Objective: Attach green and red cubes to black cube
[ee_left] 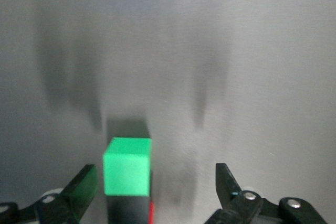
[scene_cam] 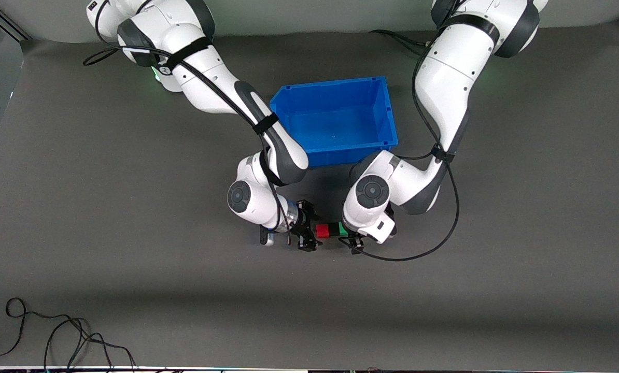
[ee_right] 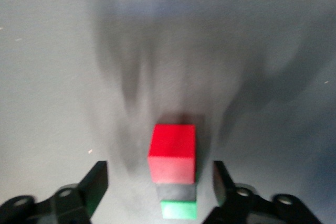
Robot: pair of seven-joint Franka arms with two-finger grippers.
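The red cube (scene_cam: 322, 231), black cube (scene_cam: 333, 229) and green cube (scene_cam: 343, 229) lie joined in a row on the grey mat, black in the middle, nearer to the front camera than the blue bin. My right gripper (scene_cam: 311, 230) is at the red end, open. In the right wrist view its fingers (ee_right: 94, 184) stand apart on either side of the red cube (ee_right: 172, 153), black cube (ee_right: 177, 191) and green cube (ee_right: 179, 209). My left gripper (scene_cam: 355, 239) is at the green end, open, one finger (ee_left: 228, 187) well off the green cube (ee_left: 127, 166) and black cube (ee_left: 126, 208).
The blue bin (scene_cam: 330, 85) stands on the mat between the two arms, with nothing in it. Loose black cables (scene_cam: 55, 336) lie at the mat's near corner toward the right arm's end.
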